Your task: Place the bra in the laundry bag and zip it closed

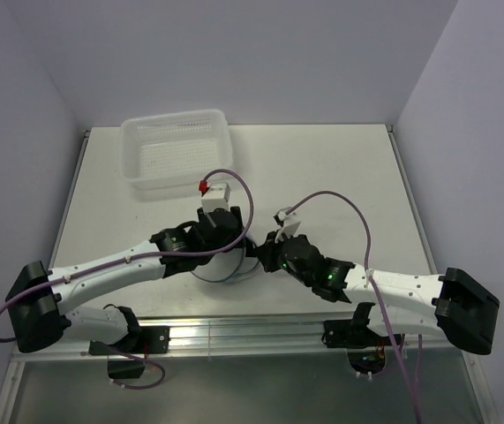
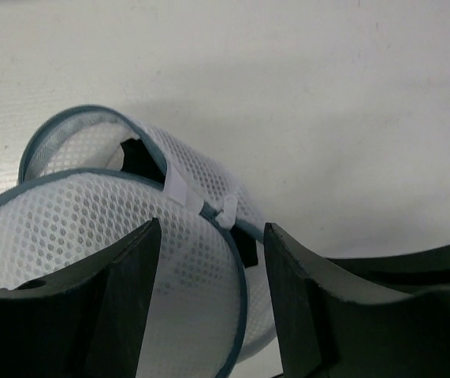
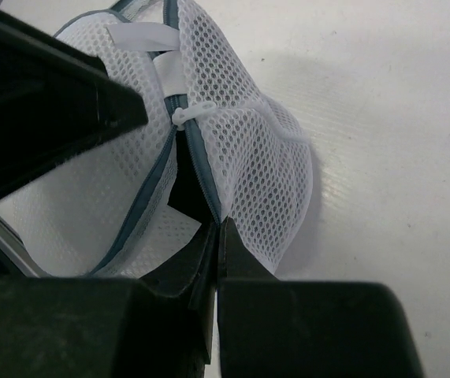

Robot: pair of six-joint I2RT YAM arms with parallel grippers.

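Left claw [image 2: 213, 230] sits with its jaws well apart over the laundry bag [image 2: 83, 236]. One dark finger stands on each side of the curved blue-grey zipper rim, and bare tabletop [image 2: 351, 118] shows between that rim and the far finger, so nothing is clamped on this side. Over to the right claw [image 3: 218, 236], and it's the opposite story: the jaws are pressed tight together, nipping the bag's edge just where the zipper rim runs down into the tips. The bag lies on its side on the tabletop near the front edge, tucked under both wrists and midway between the two arms. Its white mesh bulges out to the right in the right wrist view. The bra [image 2: 136, 153] is inside, a black patch showing through the gap at the far end of the bag. That gap tells you the zipper is not shut all the way; the two rims part below the small white zipper pull [image 2: 225, 211], which sits on the seam just beyond the left claw's tips. Well apart from all this, the white perforated basket [image 1: 181, 150] sits at the far left of the tabletop.
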